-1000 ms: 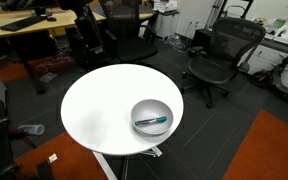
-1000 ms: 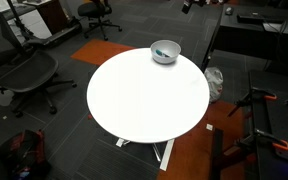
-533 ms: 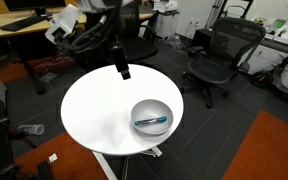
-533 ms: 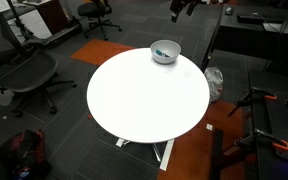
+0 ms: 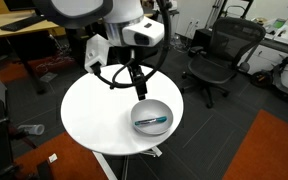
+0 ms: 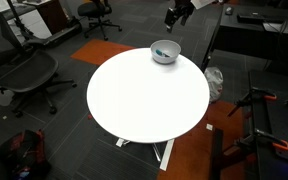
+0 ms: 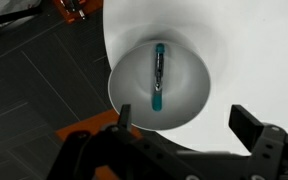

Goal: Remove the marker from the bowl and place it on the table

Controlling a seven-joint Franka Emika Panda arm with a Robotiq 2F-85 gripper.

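Observed gripper (image 7: 181, 114) spread wide, grasping nothing, poised above white bowl (image 7: 124, 70) without contact. Located teal marker (image 7: 158, 77) lying inside bowl; noted bowl near edge of round white table (image 7: 254, 50).

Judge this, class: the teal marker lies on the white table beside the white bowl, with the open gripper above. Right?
Not quite. The marker lies inside the bowl, not beside it on the table, as the wrist view shows. The gripper is open above, as stated.
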